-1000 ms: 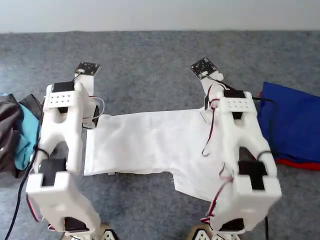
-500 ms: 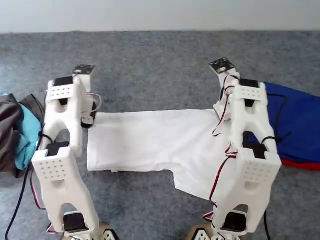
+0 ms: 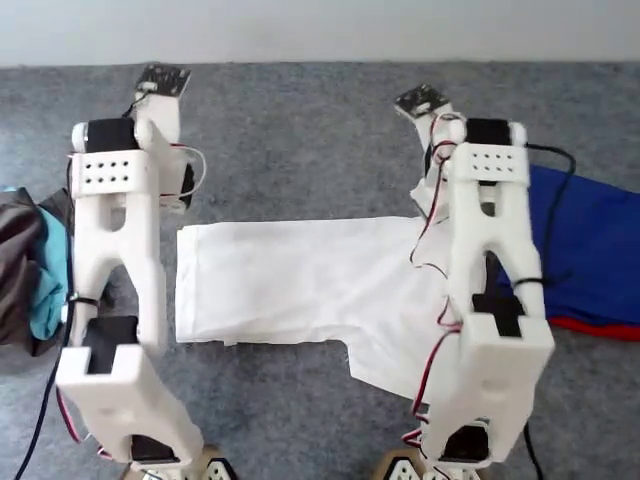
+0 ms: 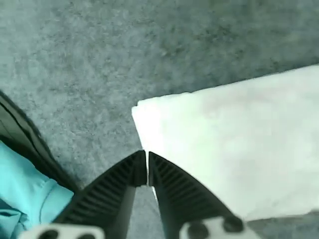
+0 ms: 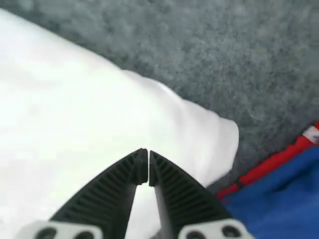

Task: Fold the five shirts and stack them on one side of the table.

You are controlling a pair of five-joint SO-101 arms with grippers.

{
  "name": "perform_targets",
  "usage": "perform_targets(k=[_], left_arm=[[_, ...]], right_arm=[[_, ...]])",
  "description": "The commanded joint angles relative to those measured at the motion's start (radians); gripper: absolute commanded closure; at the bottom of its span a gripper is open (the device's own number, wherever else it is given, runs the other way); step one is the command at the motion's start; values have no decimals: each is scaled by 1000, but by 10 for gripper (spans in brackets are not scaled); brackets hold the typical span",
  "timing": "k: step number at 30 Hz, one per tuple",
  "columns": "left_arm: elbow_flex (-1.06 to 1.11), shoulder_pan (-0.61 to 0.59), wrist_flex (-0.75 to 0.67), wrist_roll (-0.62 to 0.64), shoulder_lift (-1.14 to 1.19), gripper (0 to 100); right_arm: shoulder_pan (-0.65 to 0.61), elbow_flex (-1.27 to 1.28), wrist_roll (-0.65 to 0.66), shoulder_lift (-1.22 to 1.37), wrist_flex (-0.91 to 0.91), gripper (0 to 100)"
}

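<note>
The white shirt (image 3: pixel 300 280) is lying flat in the middle of the grey table (image 3: pixel 300 130), between the two arms. One part of it is sticking out toward the arm bases on the right side.

A blue shirt (image 3: pixel 590 250) is lying at the right side of the table, just beside the white shirt. A red edge (image 3: pixel 590 325) is peeking out from under it. At the left side, a pile of clothes (image 3: pixel 25 270) is sitting well apart from the white shirt. It is dark on top with something teal in it.

The left wrist view is looking closely at one corner of the white shirt. The left tool (image 4: pixel 147 153) is hanging over the shirt's edge near that corner. Its two fingers are pressed together and are not pinching anything. The teal cloth (image 4: pixel 20 194) and a dark cloth (image 4: pixel 20 129) from the pile are showing to one side.

The right wrist view is looking closely at the other end of the white shirt, where the cloth is bunching up a little. The right tool (image 5: pixel 148 150) is hanging over the white cloth. Its fingers are pressed together too, with nothing between them. The blue shirt and its red edge are lying close by.
</note>
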Motion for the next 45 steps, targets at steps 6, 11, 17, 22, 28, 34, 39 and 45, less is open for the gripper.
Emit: perform_targets(k=[6,11,17,22,28,34,39,45], left_arm=[[-35,178,71,2,-94,985],[-33,305,72,2,-89,984],[12,397,81,5,-86,984],[76,385,86,5,-95,984],[93,454,87,3,-95,984],[96,617,84,-26,-86,902],[94,753,68,-32,-84,834],[91,881,34,-34,-43,788]], right_arm=[[93,-41,-9,-346,243,988],[193,32,-8,-529,248,985],[166,382,-8,-673,246,985],[99,647,-9,-780,245,987],[182,674,-15,-1032,245,986],[453,678,84,-1221,245,983],[693,680,189,-1256,245,983],[848,680,215,-1264,245,983]])
